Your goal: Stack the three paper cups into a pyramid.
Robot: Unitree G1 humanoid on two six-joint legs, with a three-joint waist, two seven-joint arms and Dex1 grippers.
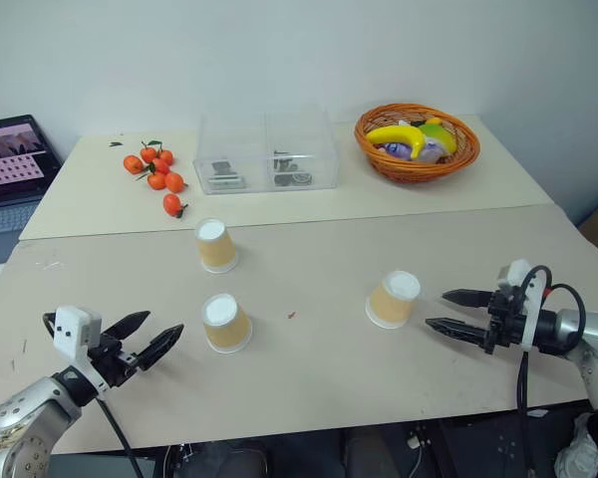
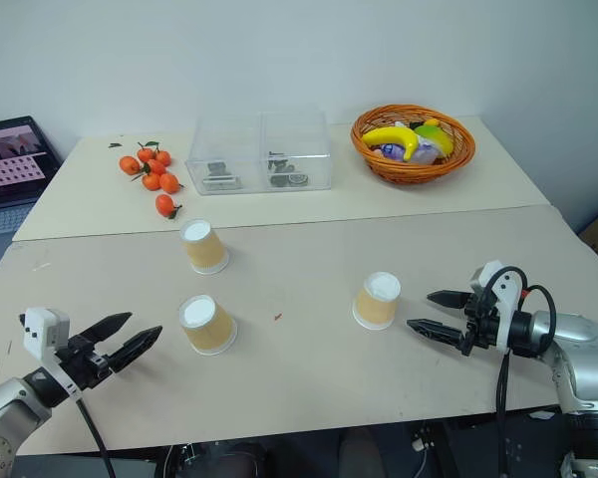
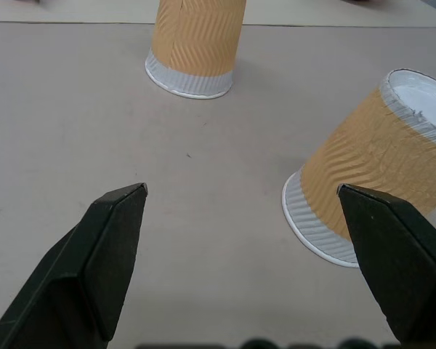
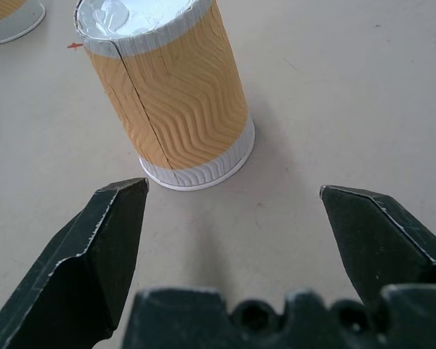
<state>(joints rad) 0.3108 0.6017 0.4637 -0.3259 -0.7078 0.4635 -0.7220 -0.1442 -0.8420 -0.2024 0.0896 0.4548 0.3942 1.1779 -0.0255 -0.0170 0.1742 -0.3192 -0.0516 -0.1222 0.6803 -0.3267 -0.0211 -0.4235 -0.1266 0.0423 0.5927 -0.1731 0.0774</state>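
Black wedge jaws, ribbed paper cups (image 1: 226, 324)

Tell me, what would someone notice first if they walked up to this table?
Probably the three cups standing upside down and apart on the near table: one at the back, one in front of it, one to the right. An open end effector points at them from each side, left and right, holding nothing. Behind, the bright oranges and the fruit basket catch the eye too.
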